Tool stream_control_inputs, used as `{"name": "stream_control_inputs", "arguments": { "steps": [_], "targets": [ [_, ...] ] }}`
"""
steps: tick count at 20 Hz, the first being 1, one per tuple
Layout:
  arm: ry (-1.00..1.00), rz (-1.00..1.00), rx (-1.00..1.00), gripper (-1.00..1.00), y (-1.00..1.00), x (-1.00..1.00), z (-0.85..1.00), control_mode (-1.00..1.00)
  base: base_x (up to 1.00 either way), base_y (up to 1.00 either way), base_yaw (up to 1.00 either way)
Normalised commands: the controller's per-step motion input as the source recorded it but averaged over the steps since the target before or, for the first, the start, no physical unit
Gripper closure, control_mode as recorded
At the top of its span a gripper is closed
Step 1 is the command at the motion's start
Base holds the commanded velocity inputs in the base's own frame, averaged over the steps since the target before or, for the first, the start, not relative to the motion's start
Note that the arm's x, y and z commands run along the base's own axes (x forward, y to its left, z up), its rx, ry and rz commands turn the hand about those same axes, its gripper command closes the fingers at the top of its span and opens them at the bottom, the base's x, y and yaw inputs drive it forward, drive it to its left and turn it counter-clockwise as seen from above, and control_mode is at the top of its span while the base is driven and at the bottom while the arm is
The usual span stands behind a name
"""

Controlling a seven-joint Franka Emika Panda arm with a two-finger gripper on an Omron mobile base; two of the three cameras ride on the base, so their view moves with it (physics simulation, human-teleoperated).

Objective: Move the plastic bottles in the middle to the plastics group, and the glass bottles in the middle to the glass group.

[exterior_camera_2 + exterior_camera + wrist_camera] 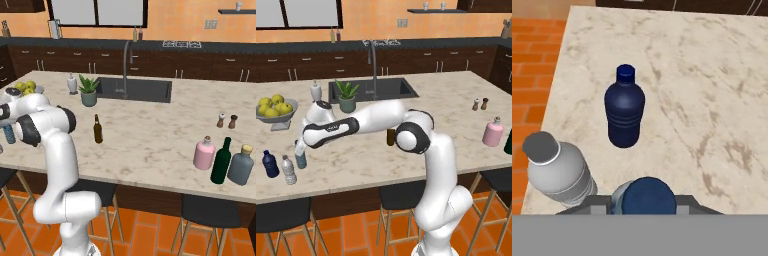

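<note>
My gripper (pixel 300 149) is shut on the teal-blue plastic bottle (pixel 301 160) at the counter's front left. In the hand view its blue cap (pixel 648 196) sits between my fingers (pixel 597 204). Just beyond it stands the plastics group: a navy bottle (pixel 625 107) (pixel 270 164) and a clear bottle with a grey cap (pixel 557 172) (pixel 289 170). The brown glass bottle (pixel 98 129) stands mid-counter, half hidden behind my arm in the left base view. The pink glass bottle (pixel 204 153) stands beside the dark green bottle (pixel 220 161) at the right.
A fruit bowl (pixel 275 116), a white soap dispenser (pixel 316 91) and a potted plant (pixel 347 96) stand near the sink (pixel 373 89). Salt and pepper shakers (pixel 226 120) and a grey-blue bottle (pixel 241 165) are at the right. The counter's front edge runs close to the plastics group.
</note>
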Motion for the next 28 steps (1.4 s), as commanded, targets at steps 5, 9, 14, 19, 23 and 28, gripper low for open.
{"name": "stream_control_inputs", "arguments": {
  "steps": [5,9,14,19,23,28],
  "targets": [
    [0.0,0.02,0.0,1.0,0.0,0.07,-0.22,-1.0,0.0,0.0,0.0],
    [0.0,0.02,0.0,1.0,0.01,0.13,-0.38,-1.0,0.0,0.0,0.0],
    [0.0,0.04,0.0,1.0,0.22,0.33,-0.01,-1.0,0.0,0.0,0.0],
    [0.0,0.02,0.0,1.0,0.34,0.27,-0.06,-1.0,0.0,0.0,0.0],
    [0.0,0.01,-0.05,1.0,0.08,-0.01,-0.12,-1.0,0.0,0.0,0.0],
    [-0.01,0.0,-0.01,1.0,0.0,-0.15,-0.28,-1.0,0.0,0.0,0.0]
  ]
}}
